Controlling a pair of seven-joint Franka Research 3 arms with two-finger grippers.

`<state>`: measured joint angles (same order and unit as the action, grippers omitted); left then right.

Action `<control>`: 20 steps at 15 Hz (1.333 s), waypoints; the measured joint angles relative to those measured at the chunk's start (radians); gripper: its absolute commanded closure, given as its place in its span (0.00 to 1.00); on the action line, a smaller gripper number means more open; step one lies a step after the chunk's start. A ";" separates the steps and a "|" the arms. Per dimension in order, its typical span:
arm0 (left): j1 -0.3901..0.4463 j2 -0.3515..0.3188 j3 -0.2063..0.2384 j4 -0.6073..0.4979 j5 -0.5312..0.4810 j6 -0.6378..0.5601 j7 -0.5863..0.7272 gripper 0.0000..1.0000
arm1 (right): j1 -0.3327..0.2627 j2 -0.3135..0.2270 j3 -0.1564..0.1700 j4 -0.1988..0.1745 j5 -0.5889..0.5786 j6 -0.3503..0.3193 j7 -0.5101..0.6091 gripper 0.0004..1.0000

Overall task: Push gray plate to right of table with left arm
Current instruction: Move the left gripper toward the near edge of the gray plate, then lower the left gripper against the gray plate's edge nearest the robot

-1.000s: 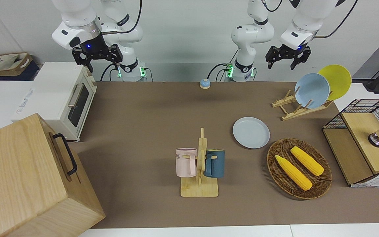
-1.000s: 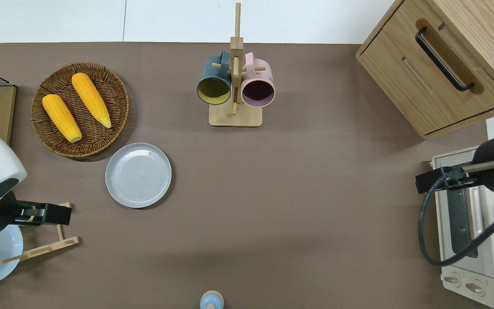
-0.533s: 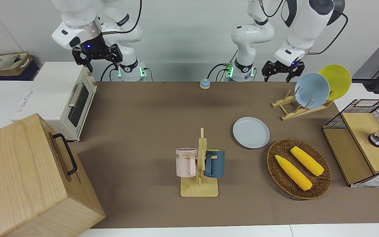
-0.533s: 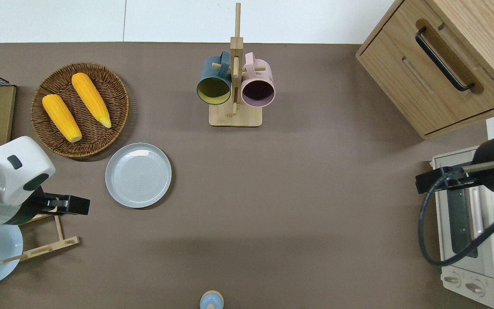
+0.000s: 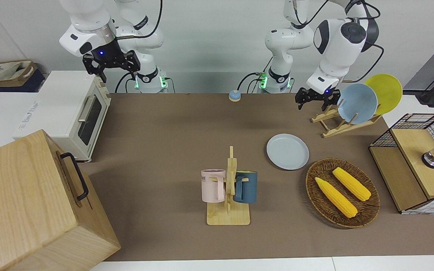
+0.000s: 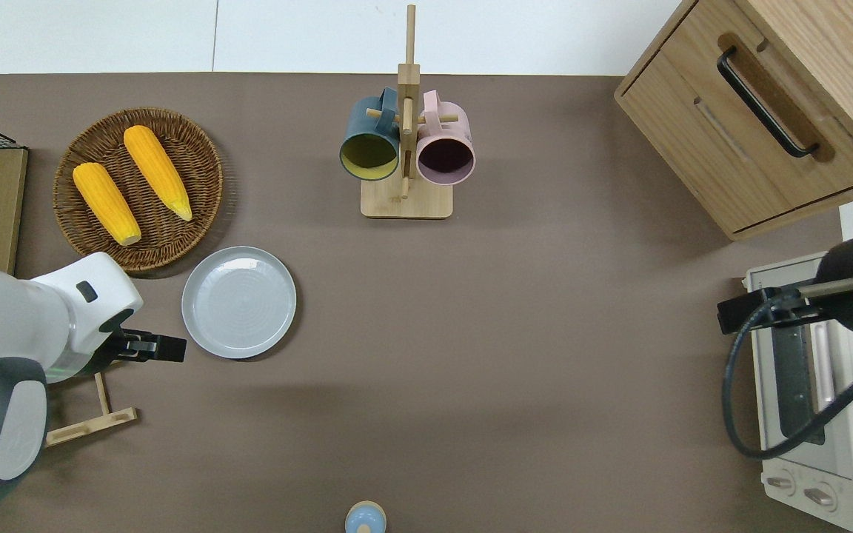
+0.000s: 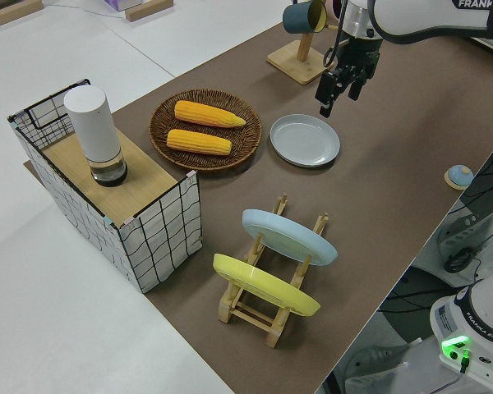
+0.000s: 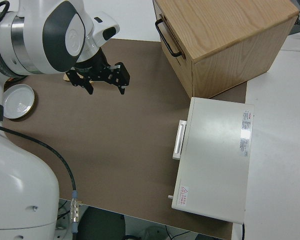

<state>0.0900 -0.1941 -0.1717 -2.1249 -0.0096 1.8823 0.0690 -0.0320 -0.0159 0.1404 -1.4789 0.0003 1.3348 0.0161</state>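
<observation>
Gray plate (image 6: 238, 302) sat flat on brown desk (image 6: 515, 370), just beside corn basket (image 6: 138, 189) toward robots' side, well short of right arm's end. Left tool (image 6: 164, 349) hung close off plate's rim, over bare desk next to wooden plate rack (image 6: 89, 422); empty, fingers parted in front view. Right arm parked. Risks judged: landing on the rim could tip or flip the plate; off-centre contact could spin it aside; mug stand (image 6: 406, 148) stood near the push path.
</observation>
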 measured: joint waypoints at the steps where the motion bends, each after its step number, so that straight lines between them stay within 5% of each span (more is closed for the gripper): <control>1: 0.000 0.000 0.000 -0.033 0.000 0.043 0.001 0.01 | 0.000 0.000 0.000 0.000 0.000 0.000 0.000 0.02; 7: 0.011 0.019 0.002 -0.189 0.000 0.276 0.009 0.01 | 0.000 0.000 0.000 0.000 0.000 0.000 0.000 0.02; 20: 0.046 0.258 0.008 -0.250 0.022 0.629 0.024 0.01 | 0.000 0.000 0.000 0.000 0.000 0.000 0.000 0.02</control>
<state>0.1355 0.0636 -0.1636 -2.3747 0.0125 2.5113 0.0930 -0.0320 -0.0159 0.1404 -1.4789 0.0003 1.3348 0.0160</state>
